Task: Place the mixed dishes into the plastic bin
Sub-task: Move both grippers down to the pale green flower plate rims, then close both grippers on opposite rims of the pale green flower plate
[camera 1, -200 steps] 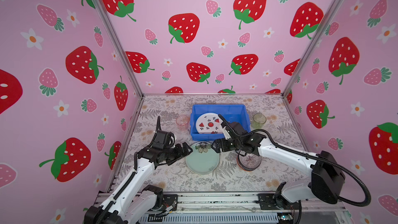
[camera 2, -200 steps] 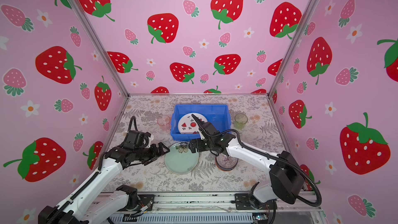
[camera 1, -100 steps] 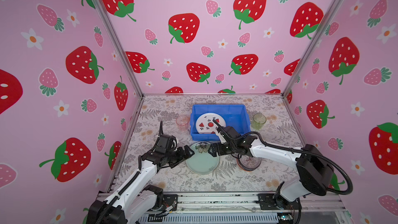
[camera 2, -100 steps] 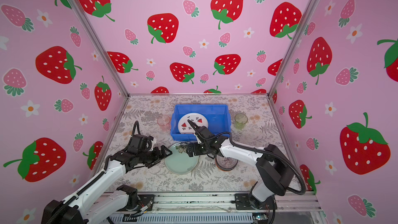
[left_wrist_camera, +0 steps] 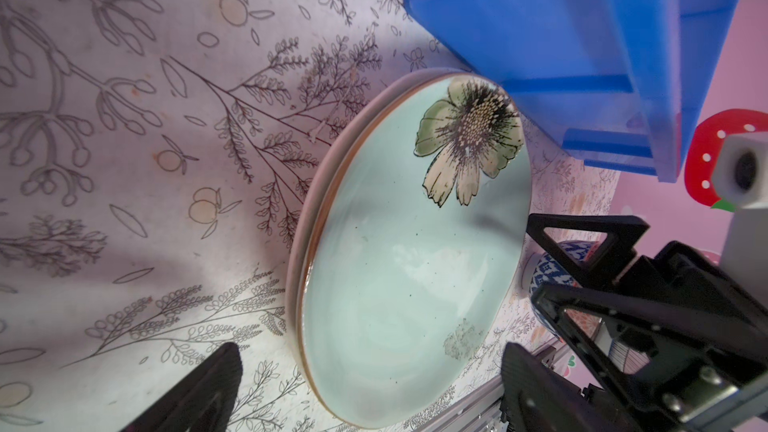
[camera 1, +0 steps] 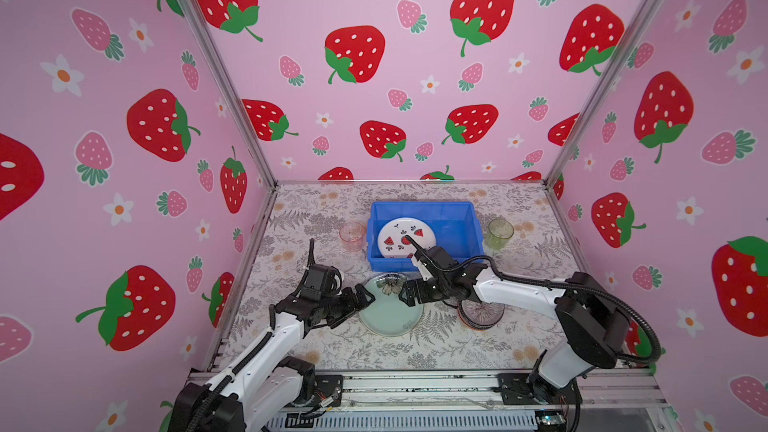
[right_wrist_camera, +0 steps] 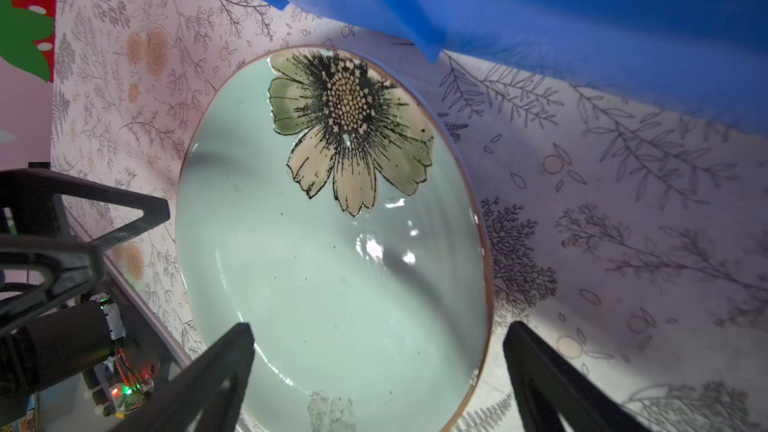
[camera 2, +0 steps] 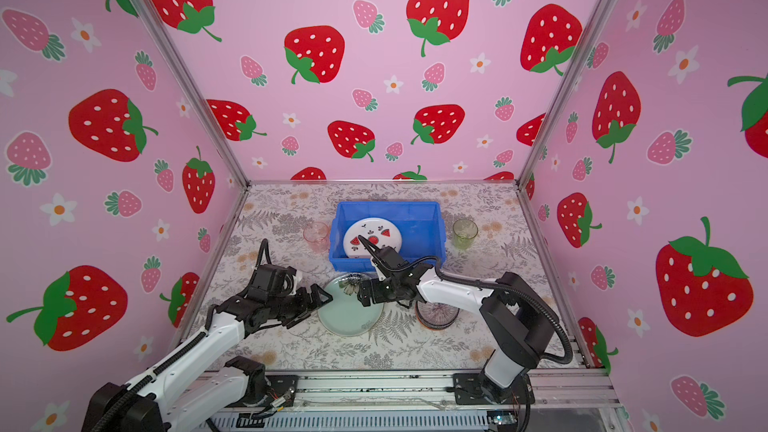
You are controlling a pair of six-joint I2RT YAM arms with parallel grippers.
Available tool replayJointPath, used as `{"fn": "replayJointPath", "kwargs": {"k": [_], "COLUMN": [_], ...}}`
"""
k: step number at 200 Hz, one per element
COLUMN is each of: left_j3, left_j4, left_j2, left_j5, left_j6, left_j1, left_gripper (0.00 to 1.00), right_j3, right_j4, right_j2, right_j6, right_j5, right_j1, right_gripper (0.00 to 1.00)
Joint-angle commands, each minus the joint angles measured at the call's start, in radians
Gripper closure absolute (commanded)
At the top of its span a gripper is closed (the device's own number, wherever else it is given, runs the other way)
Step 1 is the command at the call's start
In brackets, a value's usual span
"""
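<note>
The pale green flowered plate (camera 1: 388, 313) (camera 2: 347, 313) lies in front of the blue plastic bin (camera 1: 424, 206) (camera 2: 388, 205). It rests on a second, paler plate, of which only the rim (left_wrist_camera: 300, 238) shows. My left gripper (camera 1: 363, 299) (left_wrist_camera: 370, 367) is open at the plate's left edge. My right gripper (camera 1: 407, 296) (right_wrist_camera: 380, 334) is open over its right edge. Neither holds anything. A watermelon-print plate (camera 1: 405, 234) lies inside the bin. A pink tumbler (camera 1: 352, 235) stands left of the bin and a green tumbler (camera 1: 500, 233) stands right of it. Stacked bowls (camera 1: 480, 314) sit under the right arm.
The bin's near wall (left_wrist_camera: 540, 35) (right_wrist_camera: 582, 14) stands just behind the flowered plate (left_wrist_camera: 407, 263) (right_wrist_camera: 332, 263). Pink strawberry walls close in the table on three sides. A metal rail (camera 1: 415, 384) runs along the front edge.
Both grippers have closed in on the flowered plate: the right one came left and down from near the bin, the left one edged right. Both stay open.
</note>
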Motion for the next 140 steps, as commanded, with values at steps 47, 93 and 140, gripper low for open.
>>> {"fn": "replayJointPath", "kwargs": {"k": [47,93,140], "left_j3": [-0.019,-0.033,-0.038], "left_j4": [0.063,0.088,0.093], "left_j2": [0.007,0.015,0.022], "left_j5": [0.012,0.026,0.023], "left_j6": [-0.034,-0.047,-0.043], "left_j1": [-0.002,-0.003,-0.004], "left_gripper": [0.0,0.0,0.0], "right_j3": [0.006,0.008,0.015], "right_j4": [0.034,0.043,0.06], "right_j2": [0.016,0.015,0.027], "right_j6": [0.025,0.03,0.031], "right_j5": [-0.022,-0.028,-0.045], "right_j1": [0.019,0.022,0.03], "right_gripper": [0.04,0.04,0.04]}}
